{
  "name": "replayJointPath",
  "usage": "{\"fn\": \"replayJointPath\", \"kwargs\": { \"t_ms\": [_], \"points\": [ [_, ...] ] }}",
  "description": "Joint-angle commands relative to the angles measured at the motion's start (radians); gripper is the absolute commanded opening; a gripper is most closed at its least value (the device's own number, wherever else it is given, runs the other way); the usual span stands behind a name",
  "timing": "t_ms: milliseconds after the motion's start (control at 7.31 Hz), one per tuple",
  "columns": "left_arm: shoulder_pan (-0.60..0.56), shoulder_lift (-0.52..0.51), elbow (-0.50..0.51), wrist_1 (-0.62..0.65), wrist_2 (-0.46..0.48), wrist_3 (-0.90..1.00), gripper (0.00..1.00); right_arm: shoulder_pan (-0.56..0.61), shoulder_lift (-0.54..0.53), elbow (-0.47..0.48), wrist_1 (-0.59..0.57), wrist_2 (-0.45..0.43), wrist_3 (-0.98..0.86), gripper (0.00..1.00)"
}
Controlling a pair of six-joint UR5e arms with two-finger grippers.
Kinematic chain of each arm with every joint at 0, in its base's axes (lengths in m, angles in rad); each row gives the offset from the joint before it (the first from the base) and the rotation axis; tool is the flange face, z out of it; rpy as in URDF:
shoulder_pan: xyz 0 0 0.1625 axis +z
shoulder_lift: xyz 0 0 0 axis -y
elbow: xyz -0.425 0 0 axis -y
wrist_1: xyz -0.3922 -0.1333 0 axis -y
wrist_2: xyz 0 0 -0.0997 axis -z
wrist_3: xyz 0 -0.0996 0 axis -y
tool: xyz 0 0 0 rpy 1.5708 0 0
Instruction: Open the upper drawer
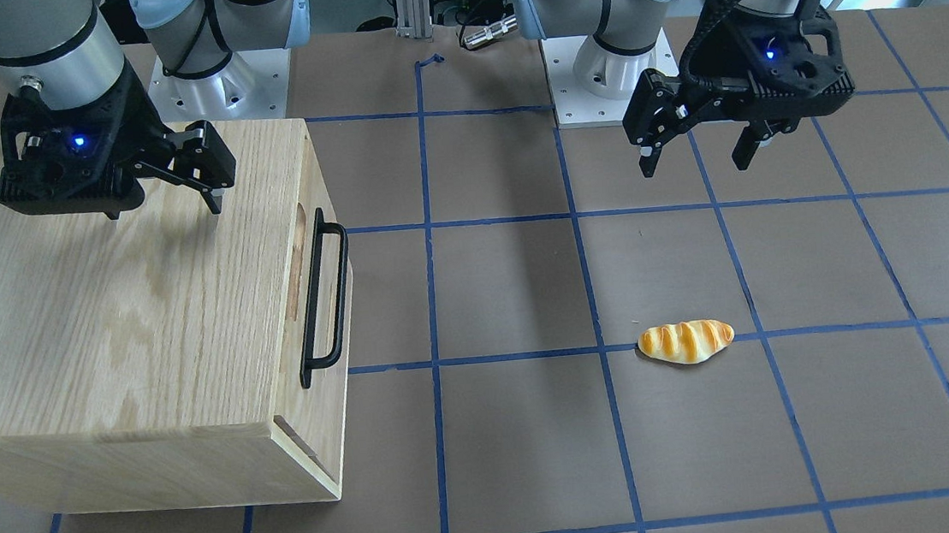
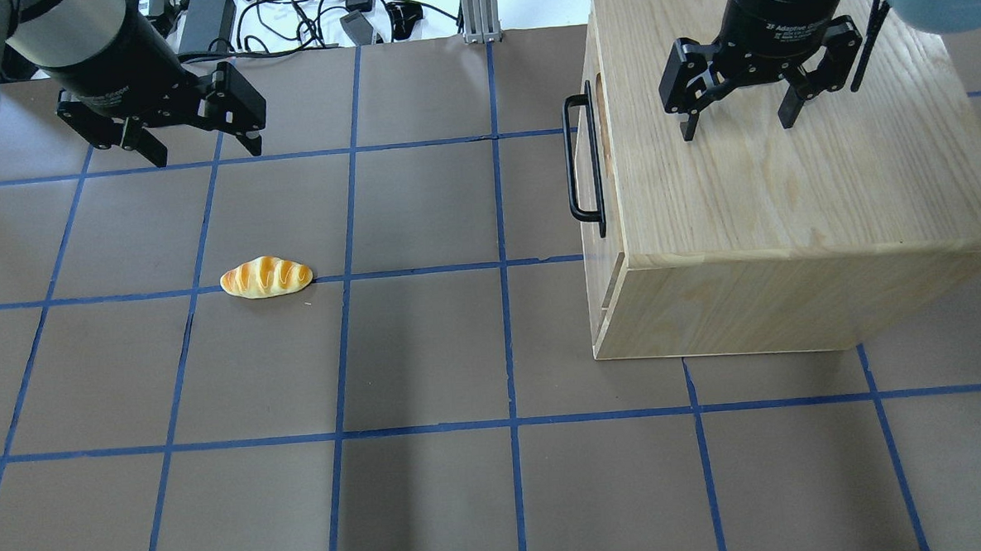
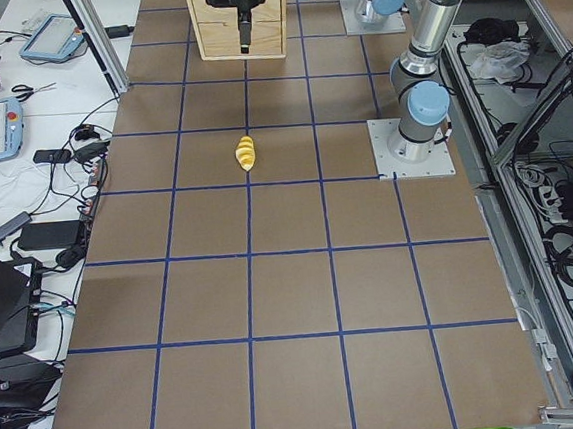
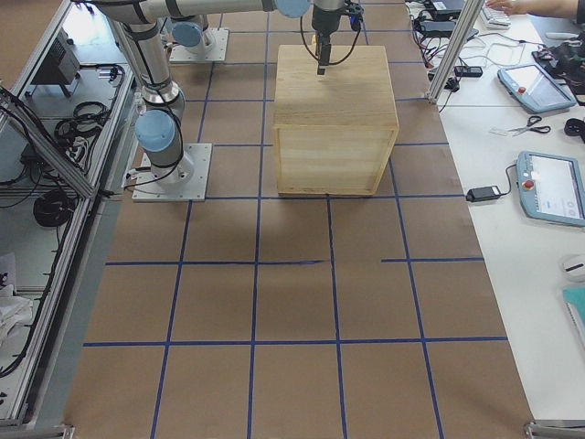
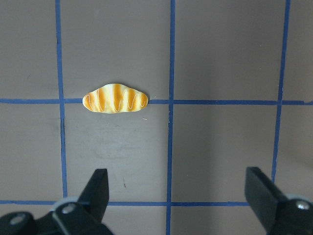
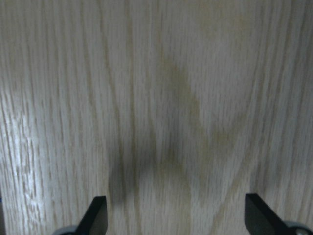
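Note:
The upper drawer (image 1: 315,229) is shut, its front flush with the oak-grain cabinet (image 1: 101,316). Its long black bar handle (image 1: 323,297) and oblong slot face the table's middle; the handle also shows in the overhead view (image 2: 582,160). My right gripper (image 2: 737,126) is open and empty, hovering just above the cabinet's top, behind the drawer front; its wrist view (image 6: 176,205) shows only wood grain. My left gripper (image 2: 205,154) is open and empty above the bare table, far from the cabinet. The drawer's side rails are hidden.
A bread roll (image 2: 266,277) lies on a blue tape line below the left gripper and shows in the left wrist view (image 5: 115,98). The brown table carries a blue tape grid. Both arm bases (image 1: 595,75) stand at the table's robot side.

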Motion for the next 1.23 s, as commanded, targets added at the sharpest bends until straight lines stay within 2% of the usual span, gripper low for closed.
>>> {"fn": "replayJointPath", "kwargs": {
  "t_ms": [0,1095],
  "points": [
    [0.000,-0.005,-0.003,0.002,0.000,0.000,1.00,-0.001,0.000,0.000,0.000,0.000,0.001,1.00],
    [0.000,-0.007,-0.006,0.002,-0.012,-0.002,1.00,0.000,0.000,0.000,0.000,0.000,0.001,1.00]
  ]
}}
